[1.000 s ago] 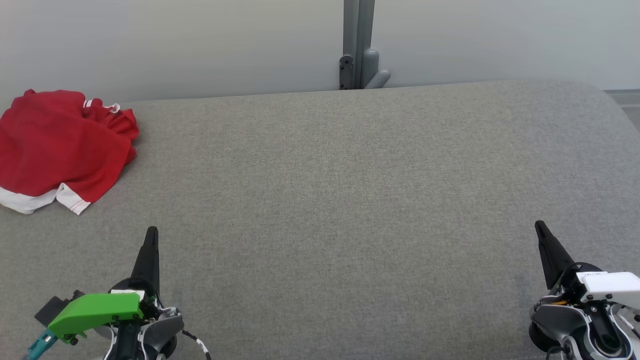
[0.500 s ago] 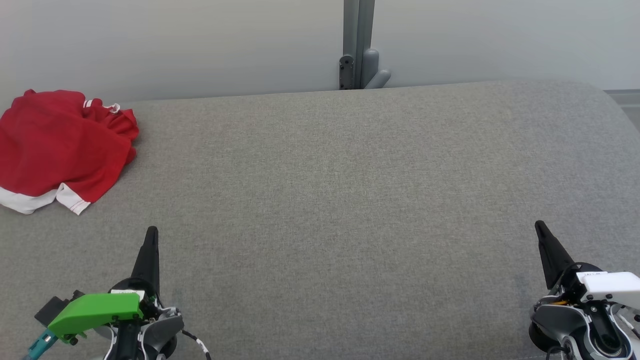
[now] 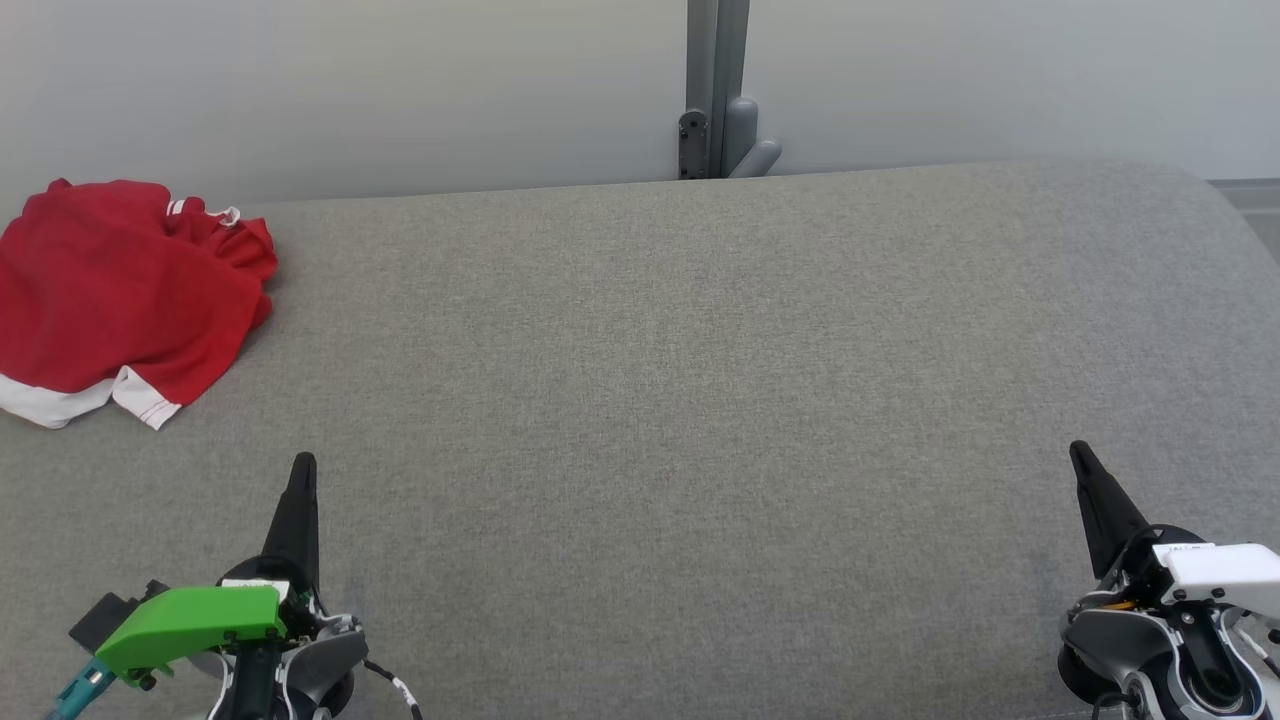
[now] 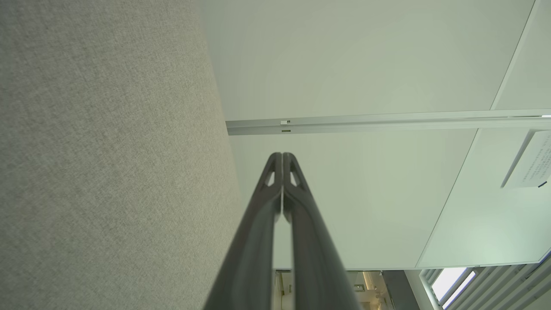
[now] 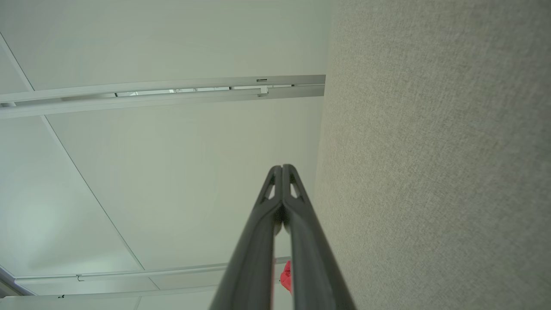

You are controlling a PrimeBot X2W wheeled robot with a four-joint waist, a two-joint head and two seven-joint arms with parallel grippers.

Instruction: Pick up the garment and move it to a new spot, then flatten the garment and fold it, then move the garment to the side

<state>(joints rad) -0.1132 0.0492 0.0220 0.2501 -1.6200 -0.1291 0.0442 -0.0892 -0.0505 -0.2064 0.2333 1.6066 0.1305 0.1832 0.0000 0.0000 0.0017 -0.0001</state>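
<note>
Red garment (image 3: 120,300), soft crumpled knit with white hem, lying bunched at far left of grey woven cushion (image 3: 660,400), which is rounding off at corners. Left gripper (image 3: 303,465) and right gripper (image 3: 1077,450), tapering dark fingers pressing together, gripping nothing, hovering well apart from garment. Nothing shifting since earlier frames: garment, both grippers staying put.

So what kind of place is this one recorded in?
Likely an office or lab test area: a grey fabric-covered surface against pale partition panels joined by a metal post, with a crumpled red garment lying on it.
</note>
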